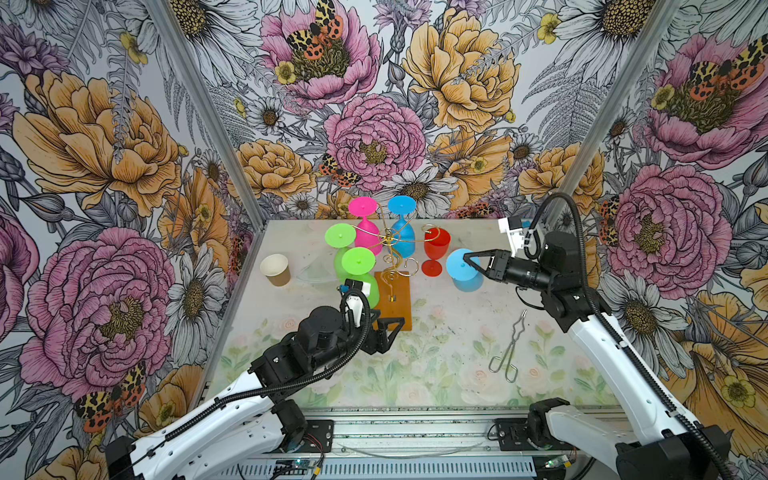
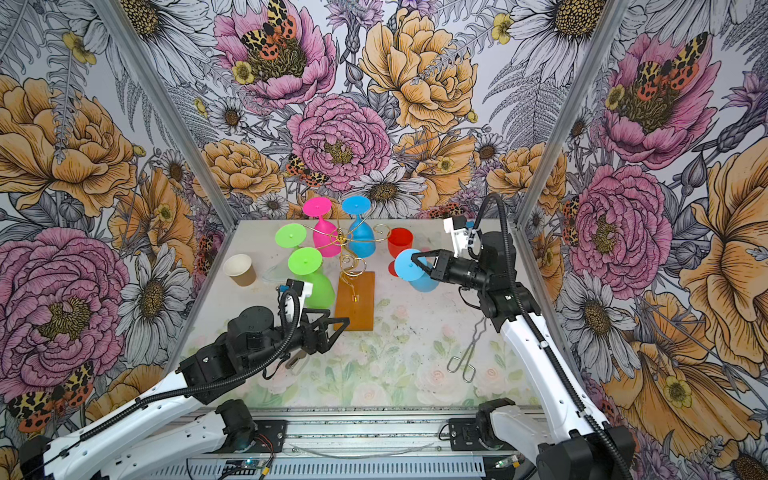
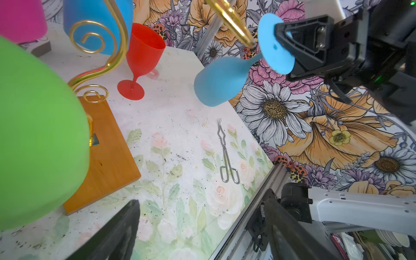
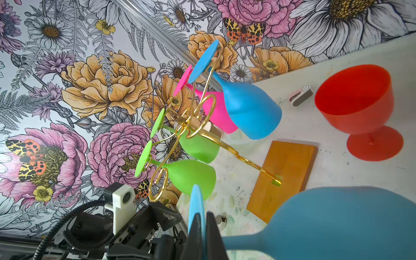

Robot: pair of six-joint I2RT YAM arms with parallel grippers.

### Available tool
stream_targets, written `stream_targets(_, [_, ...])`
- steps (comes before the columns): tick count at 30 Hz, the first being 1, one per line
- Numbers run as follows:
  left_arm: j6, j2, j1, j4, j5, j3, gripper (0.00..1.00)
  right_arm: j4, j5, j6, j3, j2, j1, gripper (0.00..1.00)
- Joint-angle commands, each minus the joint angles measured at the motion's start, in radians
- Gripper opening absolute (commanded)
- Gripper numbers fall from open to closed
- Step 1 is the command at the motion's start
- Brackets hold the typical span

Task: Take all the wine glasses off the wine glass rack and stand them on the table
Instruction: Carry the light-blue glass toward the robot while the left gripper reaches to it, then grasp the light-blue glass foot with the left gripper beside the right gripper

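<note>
The wine glass rack is a gold wire stand on an orange-brown wooden base. Several glasses hang upside down from it, green, pink and blue. My right gripper is shut on the foot disc of a light blue wine glass. That glass hangs tilted, bowl down, right of the rack and apart from its arms. My left gripper is open and empty by the base's near left corner.
A red glass stands upright between the rack and the held glass. A paper cup and a clear funnel sit at the left. Metal tongs lie at the right front. Flowered walls close three sides.
</note>
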Motion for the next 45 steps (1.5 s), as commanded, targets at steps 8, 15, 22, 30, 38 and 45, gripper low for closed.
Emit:
stream_targets(8, [-0.026, 0.018, -0.082, 0.076, 0.027, 0.041, 0.83, -0.028, 0.022, -0.134, -0.074, -0.072, 0.256, 0.0])
stream_targets(15, [-0.056, 0.018, -0.088, 0.089, 0.042, 0.045, 0.77, -0.025, 0.077, -0.178, -0.047, -0.046, 0.354, 0.0])
stream_targets(22, [-0.073, 0.027, -0.086, 0.148, 0.109, 0.041, 0.71, -0.01, 0.081, -0.189, -0.022, -0.015, 0.412, 0.0])
stream_targets(30, [-0.08, 0.051, -0.08, 0.151, 0.136, 0.045, 0.63, 0.054, 0.082, -0.179, -0.019, -0.012, 0.453, 0.0])
stream_targets(38, [-0.107, 0.046, -0.049, 0.215, 0.23, 0.032, 0.4, 0.097, 0.09, -0.169, -0.035, -0.001, 0.461, 0.0])
stream_targets(45, [-0.138, 0.017, -0.024, 0.259, 0.259, -0.001, 0.24, 0.117, 0.09, -0.163, -0.045, -0.003, 0.461, 0.0])
